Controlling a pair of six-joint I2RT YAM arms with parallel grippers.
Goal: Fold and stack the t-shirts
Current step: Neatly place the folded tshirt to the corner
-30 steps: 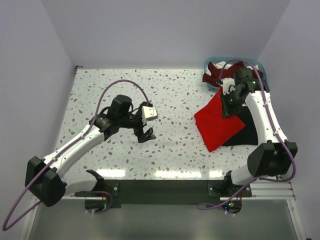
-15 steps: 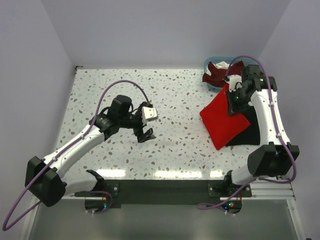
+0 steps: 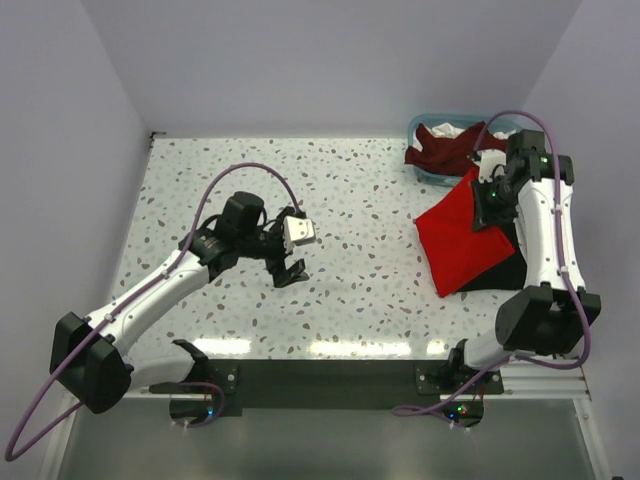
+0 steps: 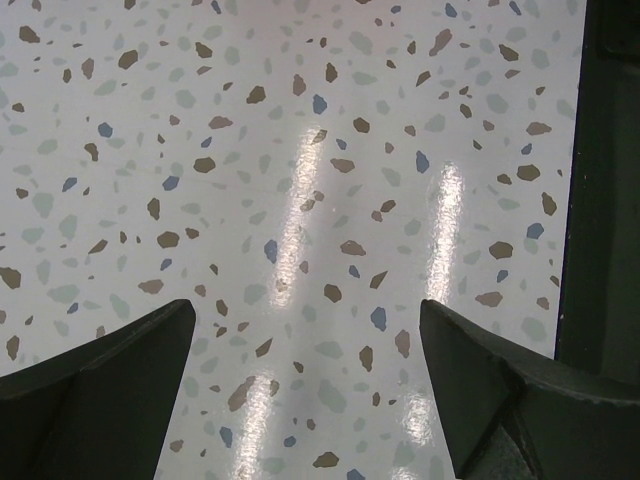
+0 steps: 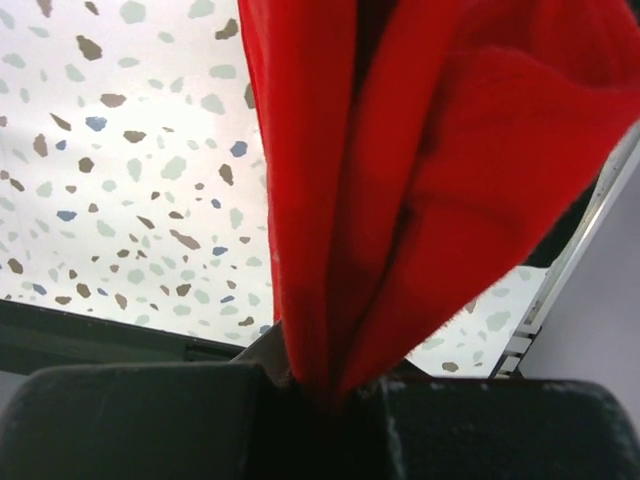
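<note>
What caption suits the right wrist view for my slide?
Bunched red t-shirt pinched in the shut right claw, folds draping above the speckled table.

One red t-shirt [image 3: 460,240], one black t-shirt [image 3: 502,272], one maroon t-shirt [image 3: 440,152], one basket [image 3: 432,119].

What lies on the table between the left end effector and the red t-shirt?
Nothing. The top external view shows only bare speckled table between the open left end effector and the red t-shirt.

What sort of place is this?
Probably a robotics lab cell: white walls box in a speckled table, left arm and right arm bolted at its edge, a blue basket holding a maroon t-shirt.
</note>
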